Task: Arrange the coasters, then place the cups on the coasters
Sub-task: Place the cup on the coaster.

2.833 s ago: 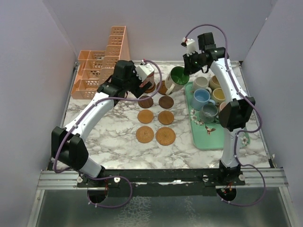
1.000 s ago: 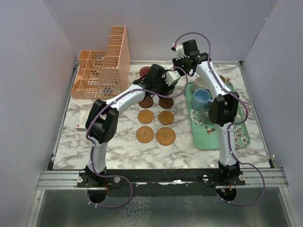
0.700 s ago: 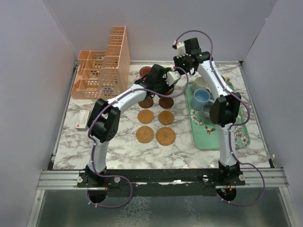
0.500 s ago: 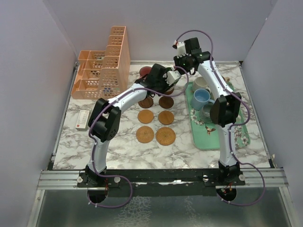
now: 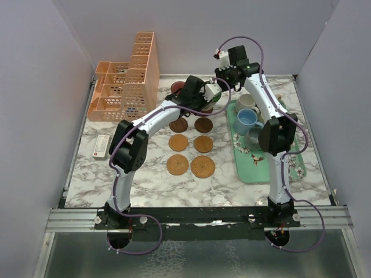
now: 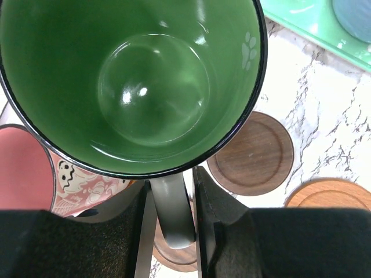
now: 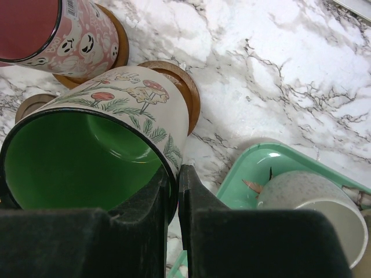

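A green-lined cup (image 6: 151, 87) with a mushroom pattern (image 7: 145, 92) leans over a back-row coaster (image 7: 188, 95). My right gripper (image 7: 174, 174) is shut on its rim. My left gripper (image 6: 171, 180) is shut on its grey handle (image 6: 171, 214), one finger on each side. In the top view both grippers meet at this cup (image 5: 216, 98). Beside it a red-lined cup (image 7: 29, 23) stands on another coaster (image 7: 120, 46). Several bare coasters (image 5: 178, 142) lie in two columns nearer me. More cups, including a blue one (image 5: 246, 119), stand on the tray.
The mint-green tray (image 5: 255, 171) lies on the right, its corner (image 7: 261, 168) close to my right fingers. A peach lattice organiser (image 5: 124, 87) stands at the back left. A small white box (image 5: 100, 146) lies near the left edge.
My left arm reached across to the green cup and its jaws closed on the handle. My right gripper carried that cup left to the back coaster and keeps its hold on the rim.
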{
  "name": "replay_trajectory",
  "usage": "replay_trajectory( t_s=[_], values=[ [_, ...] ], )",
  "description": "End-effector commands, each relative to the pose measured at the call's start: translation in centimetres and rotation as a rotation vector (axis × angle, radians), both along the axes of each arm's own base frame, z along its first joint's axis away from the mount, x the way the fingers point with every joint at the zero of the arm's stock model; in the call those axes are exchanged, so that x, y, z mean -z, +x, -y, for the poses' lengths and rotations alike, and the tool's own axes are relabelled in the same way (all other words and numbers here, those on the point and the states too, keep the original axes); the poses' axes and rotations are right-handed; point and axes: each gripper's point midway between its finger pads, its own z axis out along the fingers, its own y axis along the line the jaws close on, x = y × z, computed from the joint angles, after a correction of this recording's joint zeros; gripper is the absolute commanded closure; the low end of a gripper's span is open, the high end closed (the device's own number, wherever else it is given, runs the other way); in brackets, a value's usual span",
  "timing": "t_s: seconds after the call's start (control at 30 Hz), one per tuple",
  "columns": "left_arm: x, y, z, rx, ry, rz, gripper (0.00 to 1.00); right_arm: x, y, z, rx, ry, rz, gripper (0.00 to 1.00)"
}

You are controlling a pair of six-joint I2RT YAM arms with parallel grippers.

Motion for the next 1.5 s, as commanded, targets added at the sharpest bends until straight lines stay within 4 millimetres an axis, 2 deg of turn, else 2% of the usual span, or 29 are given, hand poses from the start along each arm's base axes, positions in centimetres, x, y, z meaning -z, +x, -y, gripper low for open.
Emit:
replay_trajectory(
  t_s=[0.0, 0.23, 0.47, 0.67, 0.97, 1.3, 1.47],
  values=[
    [-3.8, 0.3, 2.5, 0.089, -0.080, 0.067, 1.00, -7.2, -1.1, -1.1, -0.063, 0.083, 0.133, 0.96],
    [-5.8, 0.5, 2.8, 0.102, -0.114, 0.106, 1.00, -7.1, -2.1, 0.0, -0.076, 0.112, 0.090, 0.82],
    [-6.3, 0.3, 3.1, 0.126, -0.144, 0.116, 1.00, -7.4, -2.6, 0.4, -0.093, 0.164, 0.062, 0.73],
    [-7.2, 0.5, 3.5, 0.129, -0.171, 0.124, 1.00, -7.7, -2.4, 1.3, -0.083, 0.178, 0.059, 0.73],
    [-8.6, 1.2, 4.1, 0.110, -0.233, 0.124, 1.00, -8.8, -2.4, 5.1, -0.034, 0.198, 0.070, 0.73],
    [-12.3, 3.8, 3.8, 0.069, -0.342, 0.157, 1.00, -9.8, -3.8, 7.7, -0.017, 0.215, 0.092, 0.74],
    [-12.8, 5.6, 3.4, 0.034, -0.348, 0.205, 1.00, -9.3, -4.6, 8.6, -0.010, 0.218, 0.084, 0.75]
  ],
)
